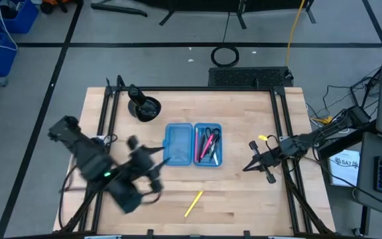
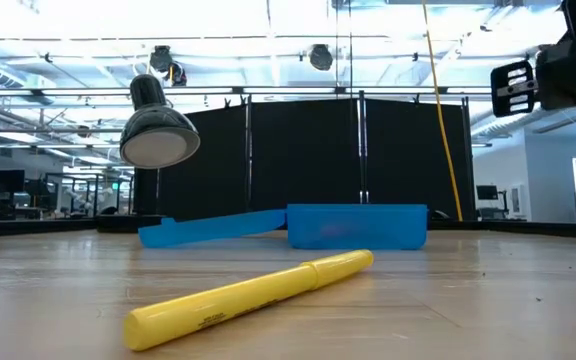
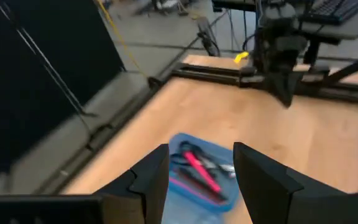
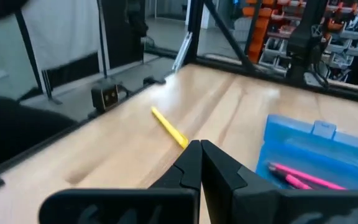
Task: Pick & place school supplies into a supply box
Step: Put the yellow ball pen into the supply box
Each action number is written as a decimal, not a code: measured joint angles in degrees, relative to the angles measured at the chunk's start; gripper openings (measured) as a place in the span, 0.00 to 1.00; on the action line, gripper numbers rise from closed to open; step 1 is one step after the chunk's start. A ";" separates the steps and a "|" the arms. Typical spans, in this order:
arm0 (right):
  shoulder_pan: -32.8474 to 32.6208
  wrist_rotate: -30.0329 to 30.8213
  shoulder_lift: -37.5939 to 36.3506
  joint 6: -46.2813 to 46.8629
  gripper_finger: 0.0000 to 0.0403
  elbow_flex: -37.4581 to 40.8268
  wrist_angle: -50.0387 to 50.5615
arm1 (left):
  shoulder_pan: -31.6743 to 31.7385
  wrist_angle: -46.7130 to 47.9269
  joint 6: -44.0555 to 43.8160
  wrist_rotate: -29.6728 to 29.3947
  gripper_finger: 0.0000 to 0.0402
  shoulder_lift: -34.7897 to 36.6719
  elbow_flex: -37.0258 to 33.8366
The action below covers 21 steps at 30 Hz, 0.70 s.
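Note:
The blue supply box (image 1: 193,144) lies open at the table's middle. Its left half (image 1: 178,143) is empty. Its right half (image 1: 208,145) holds pink, red and dark pens and small scissors. A yellow pen (image 1: 193,203) lies flat on the table near the front edge; it also shows in the low view (image 2: 248,295). My left gripper (image 3: 201,152) is open and empty, above the table just left of the box (image 3: 204,177), pointing at it. My right gripper (image 4: 201,149) is shut and empty, right of the box (image 4: 316,155), above the table.
A black lamp head hangs above the back left of the table. Black frame rails (image 1: 280,133) run along the table's left and right sides. Bare wood shows between the box and the yellow pen.

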State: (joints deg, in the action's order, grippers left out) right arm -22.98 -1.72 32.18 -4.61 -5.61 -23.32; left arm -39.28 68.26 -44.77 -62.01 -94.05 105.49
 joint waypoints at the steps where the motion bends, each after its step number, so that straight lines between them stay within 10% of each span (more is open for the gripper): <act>1: 0.00 -0.04 0.00 0.75 0.00 0.00 -1.23 | -1.58 3.49 -1.71 -1.62 0.45 0.27 0.00; 7: 0.00 0.13 -0.04 2.21 0.00 0.00 -8.98 | -7.86 22.10 -7.38 -9.87 0.43 0.26 -0.04; 17: 0.02 0.14 -0.04 0.51 0.00 0.00 -12.25 | -7.25 12.70 16.18 -4.69 0.04 8.68 -4.22; 21: 0.02 0.14 -0.04 1.11 0.00 0.00 -12.25 | -5.09 1.26 31.09 2.77 0.03 13.63 -4.48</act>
State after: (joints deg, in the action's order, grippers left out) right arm -22.96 -1.58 32.14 -3.50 -5.61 -35.57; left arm -44.37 69.52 -13.67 -59.23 -80.42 101.01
